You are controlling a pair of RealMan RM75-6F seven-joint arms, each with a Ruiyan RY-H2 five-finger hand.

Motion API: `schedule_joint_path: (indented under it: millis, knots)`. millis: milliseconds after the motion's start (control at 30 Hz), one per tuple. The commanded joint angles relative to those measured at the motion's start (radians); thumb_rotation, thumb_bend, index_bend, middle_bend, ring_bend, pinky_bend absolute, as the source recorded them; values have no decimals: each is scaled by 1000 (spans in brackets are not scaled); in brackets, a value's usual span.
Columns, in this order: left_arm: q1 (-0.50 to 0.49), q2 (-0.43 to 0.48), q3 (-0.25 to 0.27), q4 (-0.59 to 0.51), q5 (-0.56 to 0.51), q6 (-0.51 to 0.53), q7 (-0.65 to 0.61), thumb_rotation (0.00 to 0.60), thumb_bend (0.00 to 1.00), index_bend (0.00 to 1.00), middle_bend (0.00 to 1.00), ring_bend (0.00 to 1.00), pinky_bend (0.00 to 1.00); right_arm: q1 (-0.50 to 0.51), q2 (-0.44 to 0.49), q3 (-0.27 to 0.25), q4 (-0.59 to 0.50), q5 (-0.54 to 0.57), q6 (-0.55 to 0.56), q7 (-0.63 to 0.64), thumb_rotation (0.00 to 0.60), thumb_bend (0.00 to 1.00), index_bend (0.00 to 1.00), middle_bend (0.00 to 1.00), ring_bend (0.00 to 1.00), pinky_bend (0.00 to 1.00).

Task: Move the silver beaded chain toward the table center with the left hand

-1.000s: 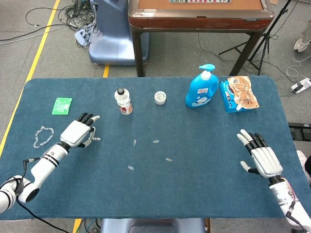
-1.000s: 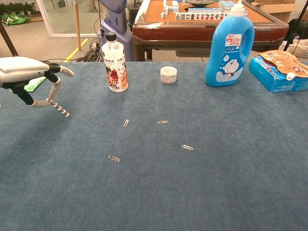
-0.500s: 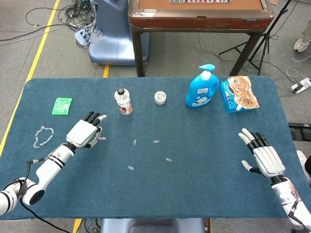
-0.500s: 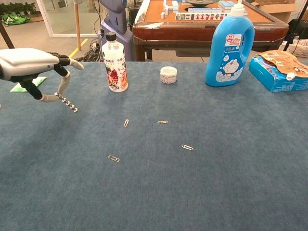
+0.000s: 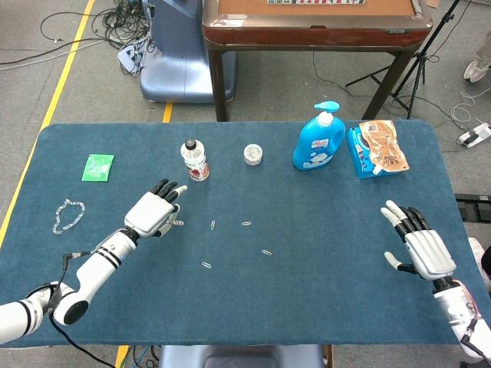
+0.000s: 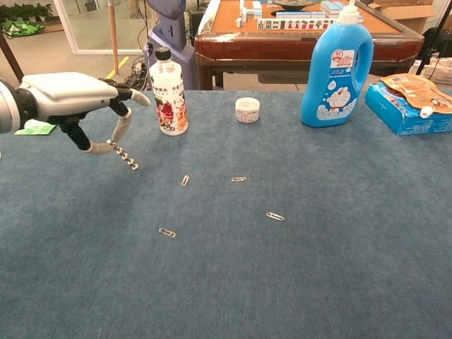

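Note:
The silver beaded chain is a short string of metal beads hanging from my left hand, pinched between thumb and a finger just above the cloth. In the head view the chain dangles at the fingertips of the left hand, left of the table's middle and below the small bottle. My right hand hovers near the right edge, fingers spread, holding nothing; the chest view does not show it.
A small drink bottle, a round jar, a blue detergent bottle and a blue box with a snack bag line the back. Several paper clips lie mid-table. A green packet and a clear bead bracelet sit far left.
My left hand has carried the dangling chain to the right, toward the table's middle. The right hand has barely shifted.

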Motion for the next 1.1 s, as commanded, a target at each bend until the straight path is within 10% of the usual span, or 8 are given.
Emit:
schedule_joint_path:
  millis: [33, 1100]
  knots:
    - [-12, -13, -6, -5, -13, -10, 17, 600, 363, 707, 0, 0, 0, -1, 2, 0, 1, -1, 1, 5, 600, 305, 0, 0, 0, 0]
    - [-131, -133, -32, -12, -119, -53, 165, 600, 363, 708, 0, 0, 0, -11, 42, 4, -8, -21, 45, 76, 600, 305, 0, 0, 0, 0]
